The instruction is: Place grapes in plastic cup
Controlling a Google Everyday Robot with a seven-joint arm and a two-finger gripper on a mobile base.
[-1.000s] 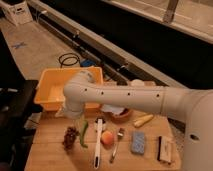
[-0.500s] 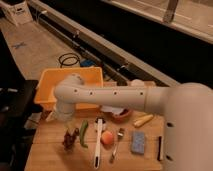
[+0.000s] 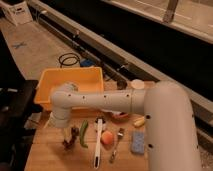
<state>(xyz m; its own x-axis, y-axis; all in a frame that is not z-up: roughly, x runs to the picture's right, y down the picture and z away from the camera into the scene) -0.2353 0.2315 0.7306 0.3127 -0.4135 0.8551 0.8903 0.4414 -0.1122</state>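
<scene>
**Arm:** white, reaching leftward across the bench (image 3: 50,159), with the elbow bending down over the bench's left part.

**Claw** (image 3: 68,133): hanging fingers-down, spread, directly over the grapes (image 3: 70,143).

**Grapes:** lying near the bench's left edge, just beside a green vegetable (image 3: 83,134).

**Yellow bin** (image 3: 75,82): crowding the rear-left.

**Peach** (image 3: 107,139): sitting further right.

**Open room:** bare wood showing in front of the grapes.
</scene>
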